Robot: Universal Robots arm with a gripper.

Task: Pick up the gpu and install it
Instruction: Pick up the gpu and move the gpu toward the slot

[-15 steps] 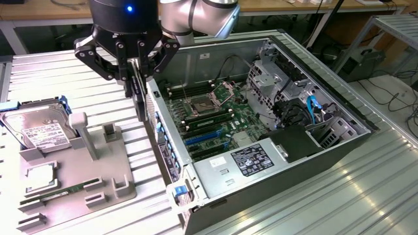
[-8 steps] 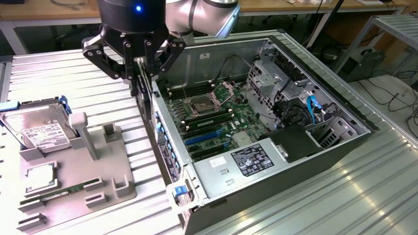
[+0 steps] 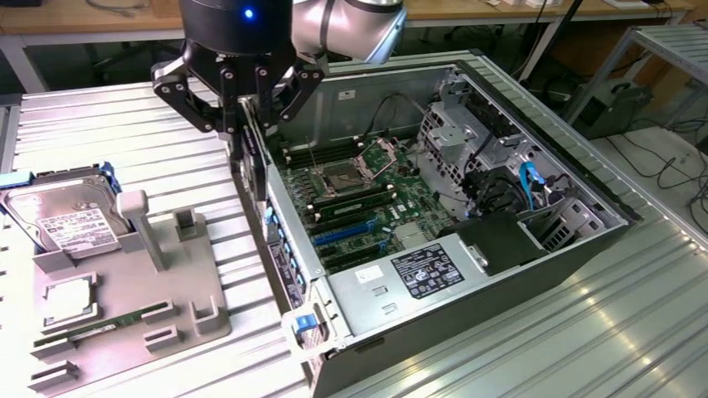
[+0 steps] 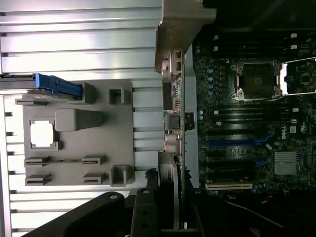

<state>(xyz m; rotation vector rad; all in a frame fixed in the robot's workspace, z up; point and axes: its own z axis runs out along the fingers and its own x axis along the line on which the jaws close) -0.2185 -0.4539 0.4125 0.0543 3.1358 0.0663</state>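
Setting was a robotics lab. I worked at a ribbed aluminium desk (image 3: 619,332) carrying an open computer case (image 3: 366,108) and a grey parts fixture (image 3: 155,278). Wooden benches (image 3: 99,21) and loose floor cables (image 3: 664,157) lay beyond my tool (image 3: 250,116).

Your work surface is a ribbed alu table (image 3: 122,124), slats running lengthwise, w/ soft glare on them toward the exterior view's lower right; you get the same pale slats in the wrist view. Behind it you've a wooden bench (image 3: 89,21) on white legs, a cable or two lying on top. At the exterior view's right the floor (image 3: 675,141) is grey, w/ loose black cables (image 3: 664,170) trailing across it, a dark box (image 3: 612,106) standing nearby, and a grey metal frame (image 3: 664,41) in the upper corner. Light is even and diffuse.
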